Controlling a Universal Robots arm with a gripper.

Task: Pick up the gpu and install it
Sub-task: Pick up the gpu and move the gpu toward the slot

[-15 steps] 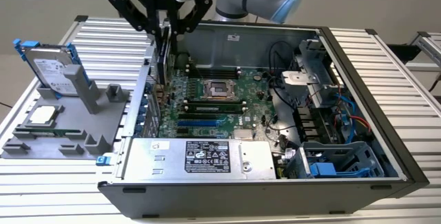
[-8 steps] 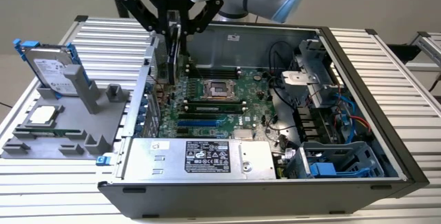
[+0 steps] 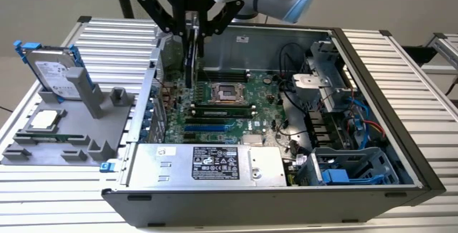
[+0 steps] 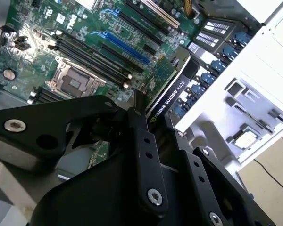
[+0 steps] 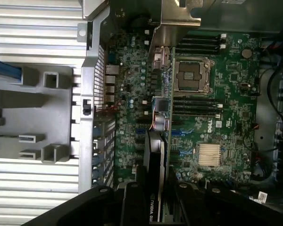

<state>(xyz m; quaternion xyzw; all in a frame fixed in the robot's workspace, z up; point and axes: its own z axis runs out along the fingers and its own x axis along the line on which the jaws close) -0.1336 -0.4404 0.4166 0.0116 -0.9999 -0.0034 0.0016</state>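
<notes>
Jaws pinched shut on the graphics card (image 3: 190,56) hold it upright and edge-on in the exterior view. It is over the far part of the open computer case (image 3: 250,206), just beside the case wall on the exterior view's left. Its lower edge hangs well above the motherboard (image 3: 236,120), on the exterior view's left of the empty processor socket (image 3: 227,92). It does not touch a slot. The case lies on a slatted bench (image 3: 408,77). On the exterior view's left of the case stands a grey holder (image 3: 64,147), with a hard drive (image 3: 56,72) upright in it and a small square chip (image 3: 44,119) lying flat.

In the second wrist view the card (image 4: 169,89) runs out from between two black fingers (image 4: 142,141). Its black edge faces the camera, above the motherboard (image 4: 47,28) and a blue slot (image 4: 125,47).

In the first wrist view the card (image 5: 155,169) is edge-on above the motherboard (image 5: 221,94). It lies between the case's perforated wall (image 5: 87,117) and the socket (image 5: 192,75), near a silver heat sink (image 5: 212,155).
</notes>
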